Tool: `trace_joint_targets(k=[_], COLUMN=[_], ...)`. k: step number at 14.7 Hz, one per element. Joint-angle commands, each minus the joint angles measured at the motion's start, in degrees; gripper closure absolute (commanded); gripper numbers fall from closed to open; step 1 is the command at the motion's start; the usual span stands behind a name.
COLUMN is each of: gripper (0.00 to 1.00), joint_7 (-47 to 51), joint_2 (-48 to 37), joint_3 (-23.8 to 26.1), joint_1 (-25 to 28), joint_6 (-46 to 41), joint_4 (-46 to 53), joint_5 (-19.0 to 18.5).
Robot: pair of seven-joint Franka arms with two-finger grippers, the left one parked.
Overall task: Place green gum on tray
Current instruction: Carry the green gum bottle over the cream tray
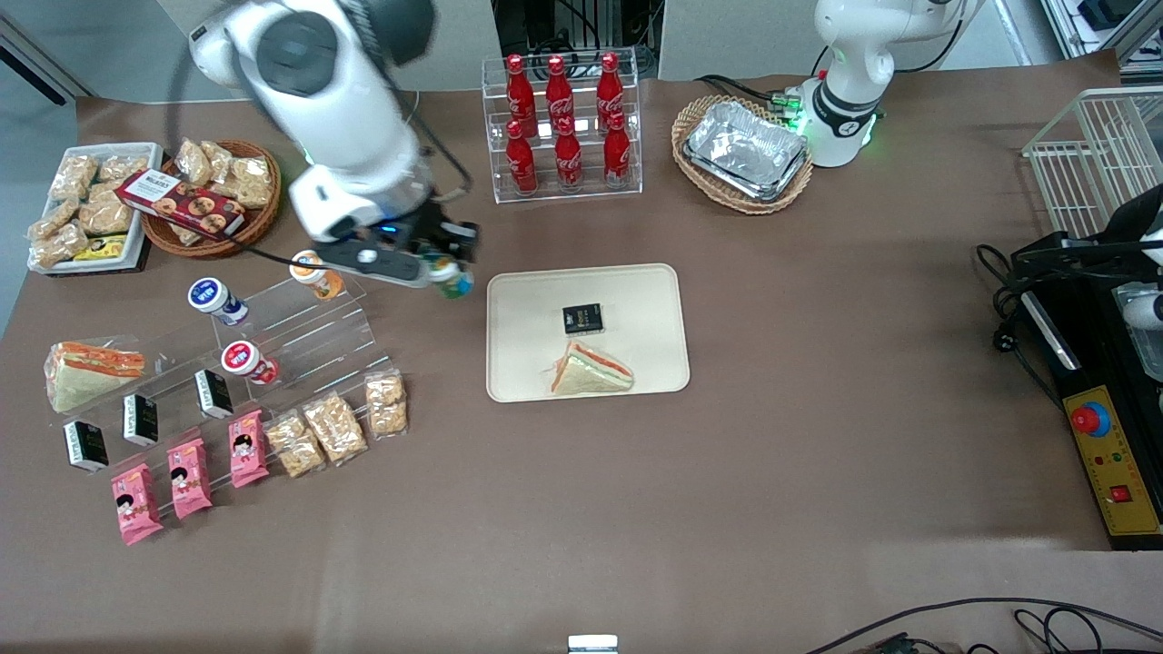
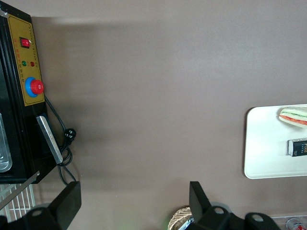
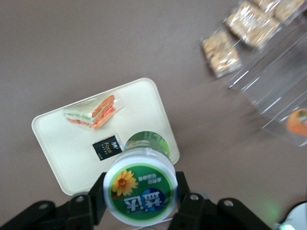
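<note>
Table (image 1: 772, 436): brown covering. Gripper (image 1: 447, 272) hangs above it, between tray and stepped stand, clamped on the green gum (image 1: 451, 277).

Directly on table:
- Tray (image 1: 518, 309), cream, mid-table.
- Clear stepped stand (image 1: 313, 322), toward working arm's end.
- Bottle rack (image 1: 563, 127), clear, farther from front camera than tray.
- Wicker basket (image 1: 740, 195) with foil trays, beside rack toward parked arm's end.
- Round basket (image 1: 209, 241) of snacks and white dish (image 1: 136, 245) of snack bags, working arm's end.
- Control box (image 1: 1113, 463), black with yellow panel, parked arm's end; wire basket (image 1: 1095, 163) farther from camera than it.
</note>
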Motion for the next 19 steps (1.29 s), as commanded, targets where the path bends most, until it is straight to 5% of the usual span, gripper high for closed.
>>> trace_joint_targets(k=[1,7,16,17,18,19], gripper=[0.83,0.83,0.78,0.45,0.00,0.00], joint_7=[5.9,8.8,10.9,11.7,12.0,12.0], joint_2=[-0.6,0.4,8.0,8.2,8.5,8.6], joint_3=[-0.6,-0.5,-0.6,-0.6,-0.6,-0.6], joint_1=[4.5,8.4,12.5,12.6,12.8,12.8], joint_6=[14.0,37.8,49.7,50.0,50.1,50.1], joint_4=[-13.9,-33.1,-37.7,-37.7,-37.6,-37.6], joint_5=[0.5,0.0,0.0,-0.1,0.0,0.0])
